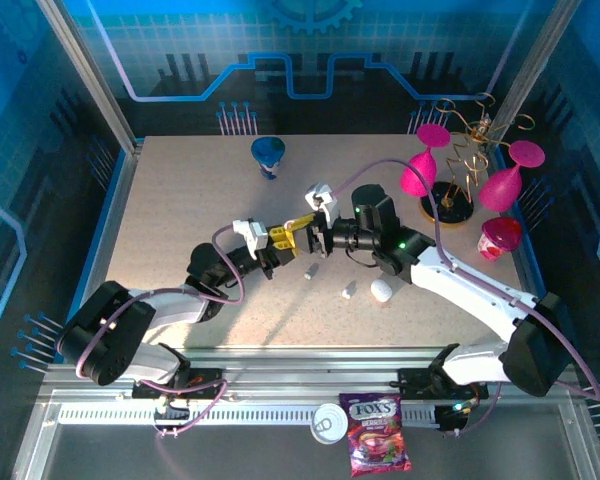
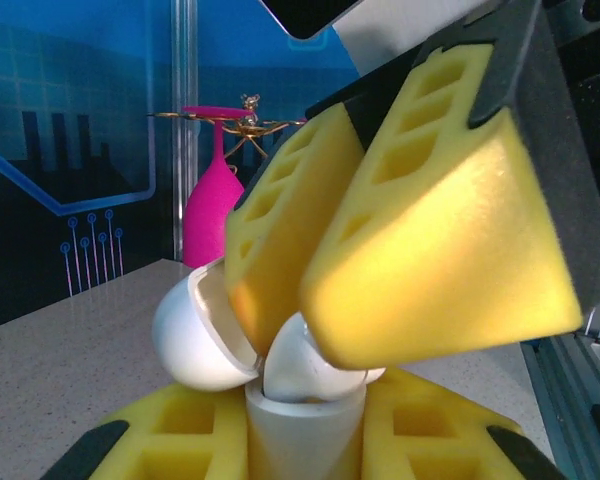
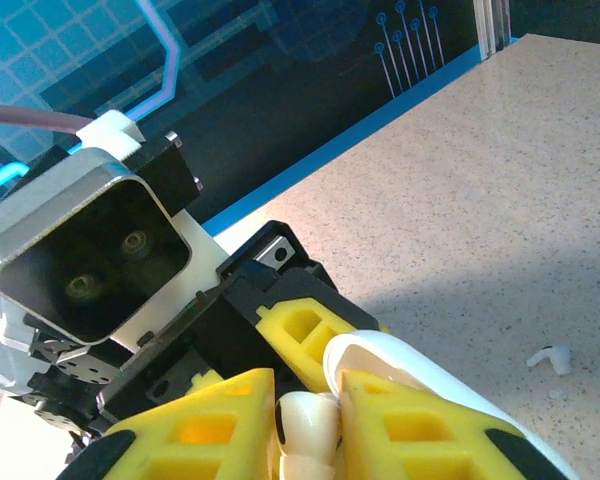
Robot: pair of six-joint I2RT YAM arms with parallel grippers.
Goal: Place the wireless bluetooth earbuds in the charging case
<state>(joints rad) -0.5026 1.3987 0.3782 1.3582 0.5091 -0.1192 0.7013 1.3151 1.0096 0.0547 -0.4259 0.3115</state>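
Centrally over the table (image 1: 180,200), the two arms meet fingertip to fingertip. My left gripper (image 1: 282,240) is clamped on the charging case (image 2: 300,428), gripping its body between the yellow pads with the mouth turned toward the other arm. The lid (image 2: 195,335) is hinged open and swung to one side, off the mouth.

My right gripper (image 2: 305,338) faces it from the opposite side and pinches one earbud (image 3: 305,428) between its pads, with little of the white plastic showing past them.

Key relation: the held earbud sits right at the case mouth, at the rim or just inside. I cannot tell whether it touches its seat. Its stem appears to run roughly along the case's long axis, so I judge the coming move to be a short push along that axis, then a release. The right arm carries the part and the left only braces.

A loose earbud (image 3: 552,357) lies flat on the table, well apart, on the right arm's side.

Risk, as I judge it: the thick pads may foul the rim before the bud seats.
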